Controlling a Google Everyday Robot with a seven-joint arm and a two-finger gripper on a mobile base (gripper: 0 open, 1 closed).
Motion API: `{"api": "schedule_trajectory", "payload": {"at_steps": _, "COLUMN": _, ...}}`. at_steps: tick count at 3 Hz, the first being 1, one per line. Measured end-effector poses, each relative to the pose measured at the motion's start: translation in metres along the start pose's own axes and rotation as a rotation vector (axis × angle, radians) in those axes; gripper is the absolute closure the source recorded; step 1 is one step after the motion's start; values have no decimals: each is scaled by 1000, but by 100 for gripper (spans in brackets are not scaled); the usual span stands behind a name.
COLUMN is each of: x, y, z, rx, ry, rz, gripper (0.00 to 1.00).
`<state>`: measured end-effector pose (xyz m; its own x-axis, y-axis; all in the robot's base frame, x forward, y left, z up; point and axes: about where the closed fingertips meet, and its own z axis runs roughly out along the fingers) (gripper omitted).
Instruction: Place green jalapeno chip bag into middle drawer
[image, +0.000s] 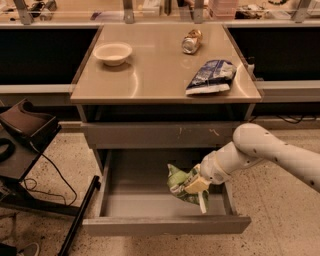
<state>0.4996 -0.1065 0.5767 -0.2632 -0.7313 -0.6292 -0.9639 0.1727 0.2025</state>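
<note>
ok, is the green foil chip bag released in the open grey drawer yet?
No, the tool, down inside the wide grey metal drawer opening, is clamped on the green foil chip bag.

Gripper (194, 186) clamps green jalapeno chip bag (177, 181), low over right part of open middle drawer (165, 225).

chip bag (177, 183): was green, white-striped
drawer (165, 225): was plain grey
gripper (194, 187): was pale cream, over the drawer, gripping the chip bag
snack bag (210, 76): was blue and white
</note>
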Motion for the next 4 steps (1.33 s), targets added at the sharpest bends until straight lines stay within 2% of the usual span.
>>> {"api": "schedule_trajectory", "payload": {"at_steps": 1, "x": 14, "y": 0, "z": 21, "rx": -34, "ry": -10, "rz": 27, "gripper": 100}}
{"api": "schedule_trajectory", "payload": {"at_steps": 2, "x": 14, "y": 0, "z": 21, "rx": -34, "ry": -10, "rz": 27, "gripper": 100}}
{"api": "schedule_trajectory", "payload": {"at_steps": 3, "x": 28, "y": -15, "z": 40, "rx": -23, "ry": -30, "rz": 64, "gripper": 100}}
{"api": "schedule_trajectory", "payload": {"at_steps": 4, "x": 47, "y": -49, "z": 69, "rx": 14, "ry": -59, "rz": 120, "gripper": 100}}
